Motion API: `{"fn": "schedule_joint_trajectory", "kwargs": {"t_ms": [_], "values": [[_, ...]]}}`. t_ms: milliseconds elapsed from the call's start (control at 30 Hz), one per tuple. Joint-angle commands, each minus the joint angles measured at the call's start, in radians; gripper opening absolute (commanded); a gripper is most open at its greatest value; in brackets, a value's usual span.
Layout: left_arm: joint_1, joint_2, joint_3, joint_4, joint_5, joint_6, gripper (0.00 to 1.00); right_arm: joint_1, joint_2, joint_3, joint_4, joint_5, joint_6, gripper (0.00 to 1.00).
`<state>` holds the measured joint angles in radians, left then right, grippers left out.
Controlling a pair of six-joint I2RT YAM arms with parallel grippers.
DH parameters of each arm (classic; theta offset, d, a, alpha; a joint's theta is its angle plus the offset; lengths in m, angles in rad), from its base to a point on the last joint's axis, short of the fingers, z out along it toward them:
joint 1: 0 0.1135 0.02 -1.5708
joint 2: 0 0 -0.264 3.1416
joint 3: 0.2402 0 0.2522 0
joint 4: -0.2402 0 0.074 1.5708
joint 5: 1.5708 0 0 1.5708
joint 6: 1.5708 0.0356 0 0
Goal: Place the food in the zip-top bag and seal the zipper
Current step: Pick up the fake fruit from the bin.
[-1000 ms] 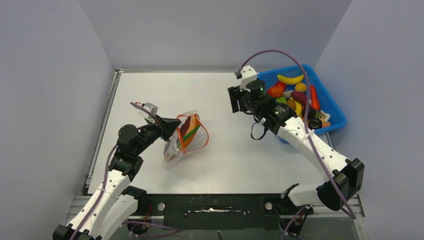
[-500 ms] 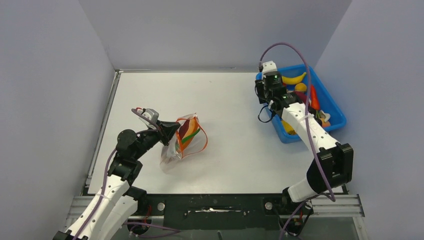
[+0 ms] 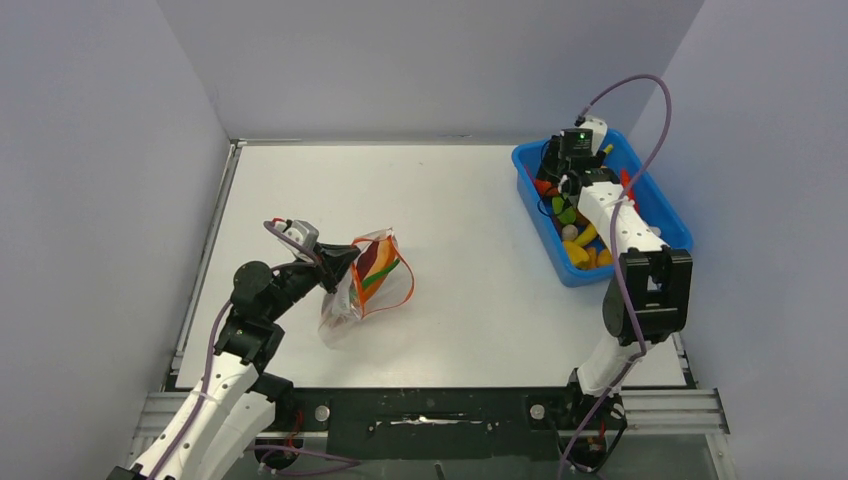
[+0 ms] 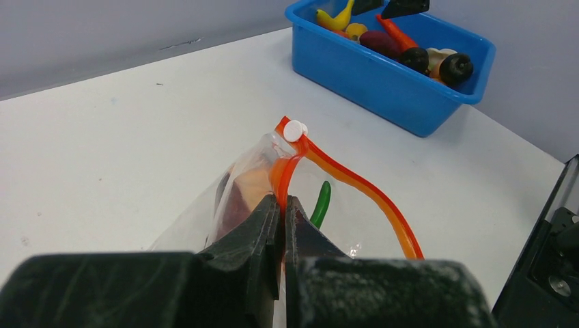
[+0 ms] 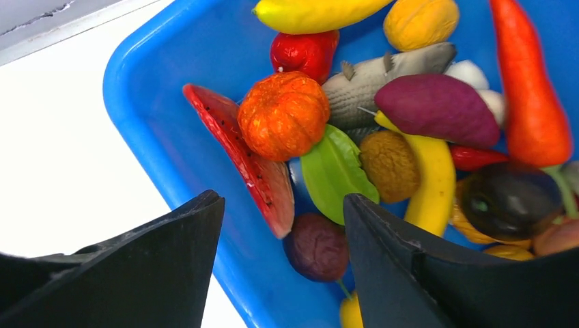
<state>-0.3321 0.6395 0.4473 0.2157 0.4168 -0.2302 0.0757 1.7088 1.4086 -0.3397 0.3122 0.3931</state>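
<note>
The clear zip-top bag point(image 3: 352, 298) stands on the table at the left with its mouth gaping. My left gripper point(image 3: 343, 256) is shut on one side of its red-orange zipper point(image 4: 355, 186) and holds that edge up. A green piece point(image 4: 321, 203) and a dark red piece point(image 4: 231, 199) of food lie inside the bag. My right gripper point(image 5: 283, 199) hangs open over the blue tray point(image 5: 143, 96), holding nothing. Below its jaws lie a watermelon slice point(image 5: 239, 147), an orange tomato point(image 5: 283, 115), a green leaf point(image 5: 333, 171) and a dark plum point(image 5: 317, 246).
The blue tray point(image 3: 535, 212) sits at the back right against the wall. It also holds bananas point(image 5: 431, 179), a carrot point(image 5: 529, 89), a purple eggplant point(image 5: 437, 108) and a grey fish point(image 5: 382, 72). White table lies between bag and tray.
My right arm has swung from the table's middle to the right and now hangs over the blue tray. The left gripper and bag have barely shifted.
</note>
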Motion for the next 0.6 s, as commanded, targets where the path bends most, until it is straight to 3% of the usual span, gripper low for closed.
{"fn": "schedule_joint_trajectory", "kwargs": {"t_ms": [0, 300, 567], "values": [[-0.001, -0.017, 0.004, 0.051, 0.011, 0.014, 0.00, -0.019, 0.060, 0.079, 0.069, 0.029, 0.156, 0.67], [0.000, -0.024, 0.002, 0.050, 0.012, 0.019, 0.00, -0.044, 0.165, 0.112, 0.114, 0.079, 0.271, 0.77], [0.000, -0.035, -0.003, 0.050, 0.019, 0.025, 0.00, -0.065, 0.220, 0.106, 0.177, -0.006, 0.278, 0.90]]}}
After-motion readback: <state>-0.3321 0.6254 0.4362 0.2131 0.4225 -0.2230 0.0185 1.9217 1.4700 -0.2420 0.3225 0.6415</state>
